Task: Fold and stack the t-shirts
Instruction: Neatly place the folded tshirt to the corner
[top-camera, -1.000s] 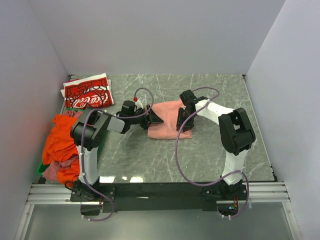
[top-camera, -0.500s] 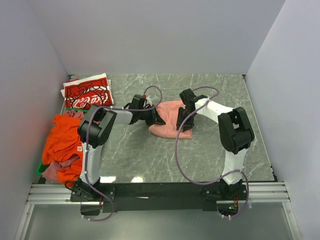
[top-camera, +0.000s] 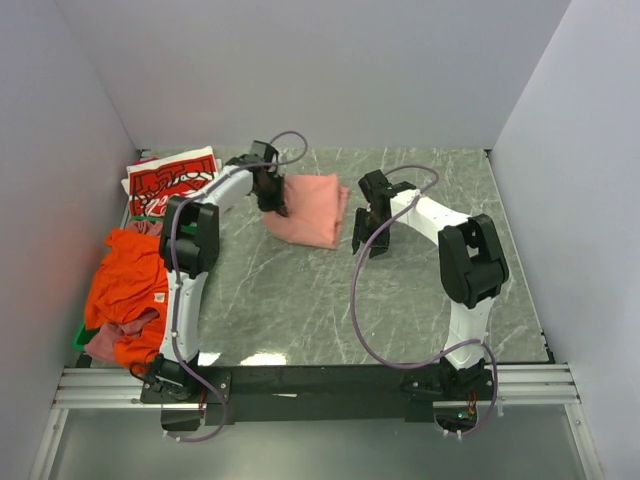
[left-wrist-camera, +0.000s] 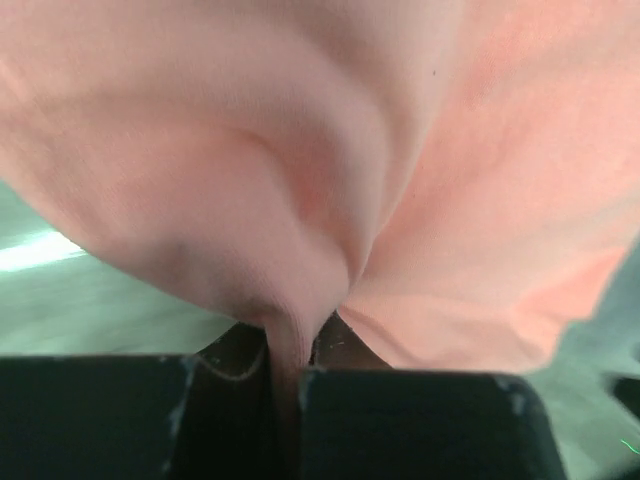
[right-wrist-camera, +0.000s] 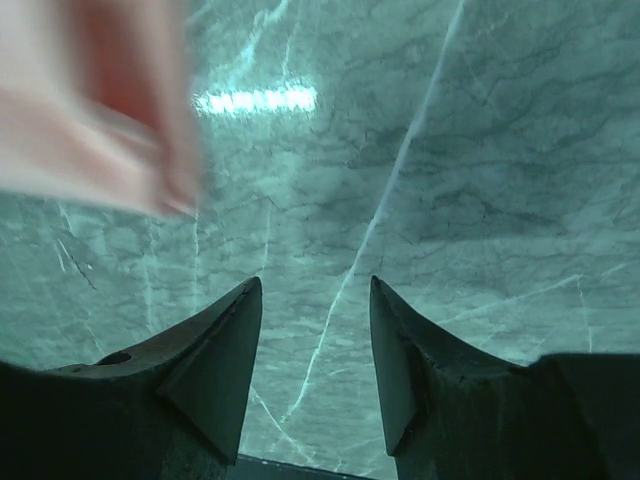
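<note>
The folded salmon-pink t-shirt lies on the marble, held by my left gripper, which is shut on a pinch of its left edge at the far middle of the table. My right gripper stands open just right of that shirt, over bare marble, nothing between its fingers; a blurred corner of the pink shirt shows at its upper left. The folded red Coca-Cola t-shirt lies at the far left. The orange t-shirt is heaped at the left edge over a mauve one.
A green crate peeks out under the heap at the left edge. Grey walls close in the table on three sides. The marble table runs to the near rail where the arm bases sit.
My left gripper has shut on the pink shirt's left edge and dragged it toward the far left. The right gripper has let the shirt slip away and opened a little wider.
</note>
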